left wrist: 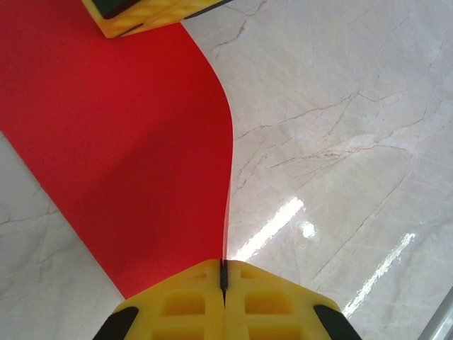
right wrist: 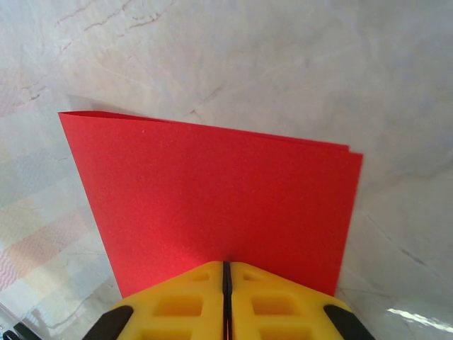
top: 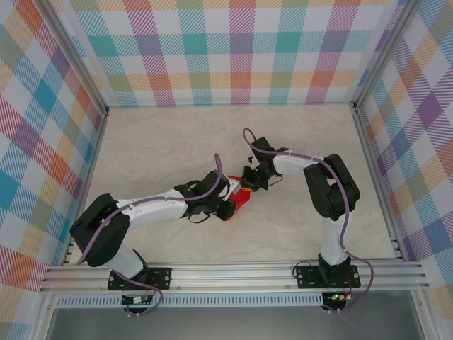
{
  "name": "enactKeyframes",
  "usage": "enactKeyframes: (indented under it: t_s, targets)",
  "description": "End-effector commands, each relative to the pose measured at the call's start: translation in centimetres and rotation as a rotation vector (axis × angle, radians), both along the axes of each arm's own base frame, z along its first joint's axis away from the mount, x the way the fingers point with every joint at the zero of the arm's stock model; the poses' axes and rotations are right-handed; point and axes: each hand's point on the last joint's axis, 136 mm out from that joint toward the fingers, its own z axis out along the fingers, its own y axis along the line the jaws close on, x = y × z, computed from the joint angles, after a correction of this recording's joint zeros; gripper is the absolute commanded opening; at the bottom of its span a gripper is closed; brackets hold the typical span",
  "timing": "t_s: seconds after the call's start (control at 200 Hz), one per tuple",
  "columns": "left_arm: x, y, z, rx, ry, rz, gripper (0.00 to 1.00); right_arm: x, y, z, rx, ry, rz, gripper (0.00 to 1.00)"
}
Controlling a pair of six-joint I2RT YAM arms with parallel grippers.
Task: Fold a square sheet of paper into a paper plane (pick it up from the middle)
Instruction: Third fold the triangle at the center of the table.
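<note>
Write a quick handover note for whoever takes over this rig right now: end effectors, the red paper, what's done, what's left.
Left end effector: shut on one edge of the red sheet of paper.
Right end effector: shut on another edge of the same sheet.
Paper: over the middle of the table, held between both arms, doubled over, two layers showing at its far edge.
Done: sheet gripped, several folds in.
Left: the rest of the plane folds; dart shape already showing.

red sheet point(top: 242, 202) mostly covered in top view, cropped top-left in L wrist view
</note>
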Motion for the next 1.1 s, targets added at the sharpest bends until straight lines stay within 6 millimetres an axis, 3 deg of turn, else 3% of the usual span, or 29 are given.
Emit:
enactKeyframes:
  t_s: [0.0,0.49,1.095]
  targets:
    - [0.4,0.3,-0.5,-0.021,0.032,0.011,0.00,-0.9,-0.7,-1.6,-0.066,0.028,0.038,0.09]
    - [2.9,1.2,-1.8,-0.036,0.077,0.039,0.00,-1.0,-0.8,-1.7,-0.077,0.027,0.059,0.10]
    - [4.4,2.0,-3.2,-0.004,0.093,0.055,0.00,-1.1,-0.8,-1.7,-0.077,0.033,0.060,0.10]
